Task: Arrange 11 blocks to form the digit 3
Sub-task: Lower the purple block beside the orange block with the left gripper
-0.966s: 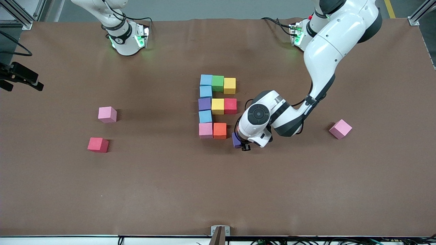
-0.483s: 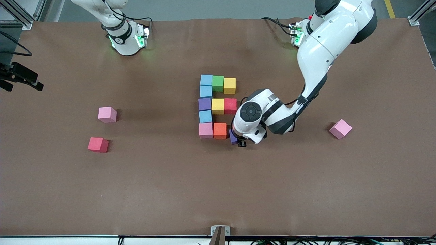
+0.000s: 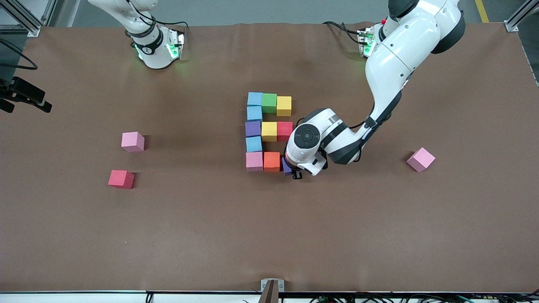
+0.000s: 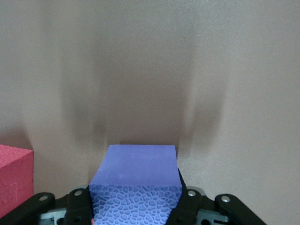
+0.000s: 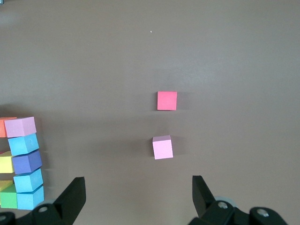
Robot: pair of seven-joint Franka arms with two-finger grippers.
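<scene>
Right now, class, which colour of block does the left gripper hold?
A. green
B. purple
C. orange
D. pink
B: the left gripper is shut on a purple block, beside the orange block of the figure's nearest bar.

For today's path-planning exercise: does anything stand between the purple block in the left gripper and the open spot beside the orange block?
Nothing visible does. The left gripper, shut on the purple block, holds it right beside the orange block, no other cube between them.
</scene>
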